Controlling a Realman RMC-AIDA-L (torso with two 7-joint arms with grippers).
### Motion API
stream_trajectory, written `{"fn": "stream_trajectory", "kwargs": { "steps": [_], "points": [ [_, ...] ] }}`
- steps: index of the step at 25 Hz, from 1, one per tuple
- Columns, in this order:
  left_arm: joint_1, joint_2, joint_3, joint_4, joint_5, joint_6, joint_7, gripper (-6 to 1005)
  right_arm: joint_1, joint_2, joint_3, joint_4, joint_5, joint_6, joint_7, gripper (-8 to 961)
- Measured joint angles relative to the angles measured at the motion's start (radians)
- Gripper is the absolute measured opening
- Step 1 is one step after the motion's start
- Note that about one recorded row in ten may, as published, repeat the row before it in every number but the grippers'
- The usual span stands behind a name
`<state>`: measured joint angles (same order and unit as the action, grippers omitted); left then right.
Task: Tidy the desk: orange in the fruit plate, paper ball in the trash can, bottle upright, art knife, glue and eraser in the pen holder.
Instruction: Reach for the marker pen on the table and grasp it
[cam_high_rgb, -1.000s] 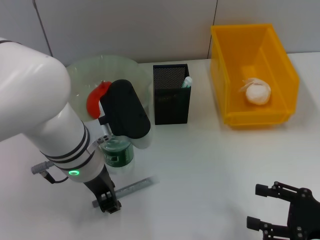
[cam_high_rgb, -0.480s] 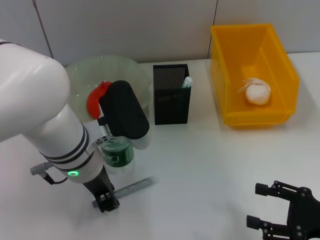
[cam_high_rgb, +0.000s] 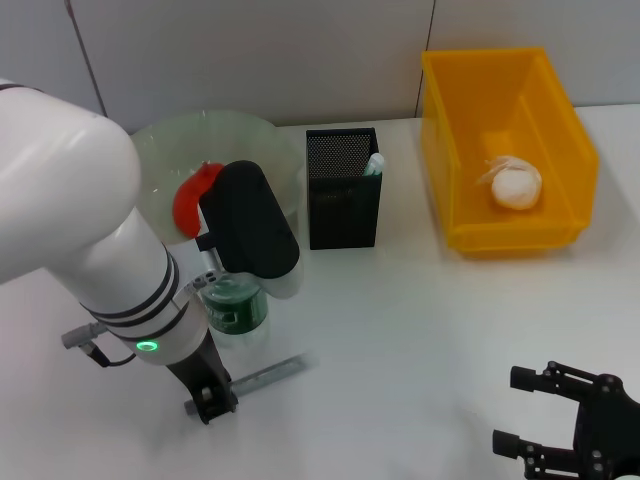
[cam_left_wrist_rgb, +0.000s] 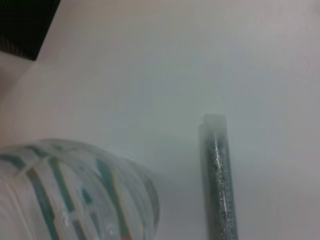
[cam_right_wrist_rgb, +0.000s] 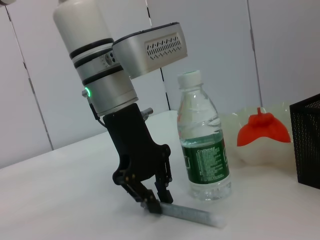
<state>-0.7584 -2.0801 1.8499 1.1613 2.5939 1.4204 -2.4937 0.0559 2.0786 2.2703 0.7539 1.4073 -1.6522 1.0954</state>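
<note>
the left gripper (cam_right_wrist_rgb: 152, 200) pinches one end of the art knife (cam_high_rgb: 262, 375), whose long axis runs away from it, beside the upright bottle (cam_right_wrist_rgb: 204, 150); the right gripper (cam_high_rgb: 575, 430) sits open, well apart.

bottle (cam_right_wrist_rgb: 204, 150) is clear glossy plastic with a shiny green label and a matt white cap; the art knife (cam_high_rgb: 262, 376) on the near left of the table looks like dull silvery metal. pen holder (cam_high_rgb: 342, 188) is black wire mesh, matt. trash can (cam_high_rgb: 510, 145) on the far right is smooth yellow plastic with a crumpled white paper ball (cam_high_rgb: 515, 184) inside. fruit plate (cam_high_rgb: 160, 150) is frosted and see-through, table (cam_high_rgb: 420, 330) is smooth matt white
</note>
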Motion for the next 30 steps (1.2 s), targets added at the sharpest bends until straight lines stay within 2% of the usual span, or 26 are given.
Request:
{"fn": "stream_trajectory", "kwargs": {
  "steps": [4, 9, 12, 15, 16, 17, 22, 27, 30],
  "points": [
    [-0.005, 0.0, -0.008, 0.0, -0.003, 0.003, 0.006, 290, 0.001, 0.0, 0.0, -0.001, -0.001, 0.0, 0.002, 797],
    [-0.004, 0.0, -0.009, 0.002, -0.006, 0.004, 0.011, 157, 0.003, 0.0, 0.002, -0.001, -0.001, 0.0, 0.01, 796],
    [0.004, 0.0, -0.01, 0.027, -0.009, 0.011, 0.008, 157, 0.007, 0.0, 0.038, -0.001, 0.0, -0.014, 0.014, 796],
    [0.016, 0.0, -0.014, 0.06, -0.015, 0.021, 0.007, 157, 0.01, 0.001, 0.12, -0.001, 0.006, -0.048, 0.017, 796],
    [0.034, 0.0, -0.029, 0.109, -0.037, 0.035, 0.009, 157, 0.016, 0.002, 0.205, -0.011, 0.009, -0.091, 0.021, 796],
    [0.041, 0.001, -0.038, 0.126, -0.048, 0.04, 0.011, 157, 0.016, 0.002, 0.205, -0.011, 0.009, -0.091, 0.021, 796],
    [0.082, 0.005, -0.085, 0.207, -0.099, 0.062, 0.027, 156, 0.049, -0.006, 0.433, -0.09, 0.011, -0.217, 0.017, 796],
    [0.106, 0.005, -0.102, 0.245, -0.119, 0.059, 0.03, 156, 0.062, -0.006, 0.537, -0.107, 0.012, -0.277, 0.014, 796],
    [0.14, 0.006, -0.126, 0.307, -0.171, 0.053, 0.047, 156, 0.071, -0.007, 0.584, -0.144, 0.03, -0.327, 0.014, 796]
  ]
}}
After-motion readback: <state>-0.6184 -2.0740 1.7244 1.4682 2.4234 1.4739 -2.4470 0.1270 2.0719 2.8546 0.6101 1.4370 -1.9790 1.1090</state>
